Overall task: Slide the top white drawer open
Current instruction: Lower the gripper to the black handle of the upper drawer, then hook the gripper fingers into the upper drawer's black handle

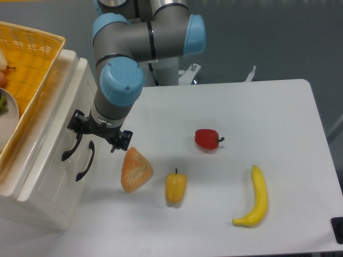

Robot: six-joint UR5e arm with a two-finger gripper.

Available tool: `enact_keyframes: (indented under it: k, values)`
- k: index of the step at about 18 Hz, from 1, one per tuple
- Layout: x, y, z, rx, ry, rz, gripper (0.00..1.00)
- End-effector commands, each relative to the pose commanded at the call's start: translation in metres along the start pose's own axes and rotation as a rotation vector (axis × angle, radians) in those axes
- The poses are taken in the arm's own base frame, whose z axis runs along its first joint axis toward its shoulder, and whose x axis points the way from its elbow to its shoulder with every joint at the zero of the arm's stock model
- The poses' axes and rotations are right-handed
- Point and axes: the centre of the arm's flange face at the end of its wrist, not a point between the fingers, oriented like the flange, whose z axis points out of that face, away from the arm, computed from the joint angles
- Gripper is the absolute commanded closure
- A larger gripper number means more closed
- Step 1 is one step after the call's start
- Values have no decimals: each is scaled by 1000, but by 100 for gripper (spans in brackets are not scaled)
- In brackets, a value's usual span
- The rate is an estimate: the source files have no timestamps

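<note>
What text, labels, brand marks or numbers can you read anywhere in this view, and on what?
None readable.
The white cabinet, its top white drawer and the black handles carry no lettering.
The arm's grey and blue casings show no legible marking at this size.
The gripper bears nothing I can make out.
The banana, peppers and bread are unlabelled.
The dark object at the lower right edge is cut off; any marking is not visible.

A white table (278, 112) stands before a plain grey wall (278, 37).
</note>
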Motion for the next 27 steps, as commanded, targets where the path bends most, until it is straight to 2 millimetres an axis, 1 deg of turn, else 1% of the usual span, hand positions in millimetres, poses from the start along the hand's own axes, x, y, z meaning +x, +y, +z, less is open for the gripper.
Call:
enact_keyframes:
  k: [4,6,9,11,13,15,21,23,27]
  values:
    - [4,1,3,-5,2,10,8]
    - [5,1,7,-12,3,11,8]
    - [6,1,7,-13,3,11,9]
    - [12,0,11,-19,5,19,9]
    - [13,0,11,-20,5,20,9]
    - [11,-2,17,-28,7,17,9]
    - [9,-1,22,-37,9,15,16]
    - [9,-1,22,-37,9,15,20]
    - [16,1,15,-28,6,20,25]
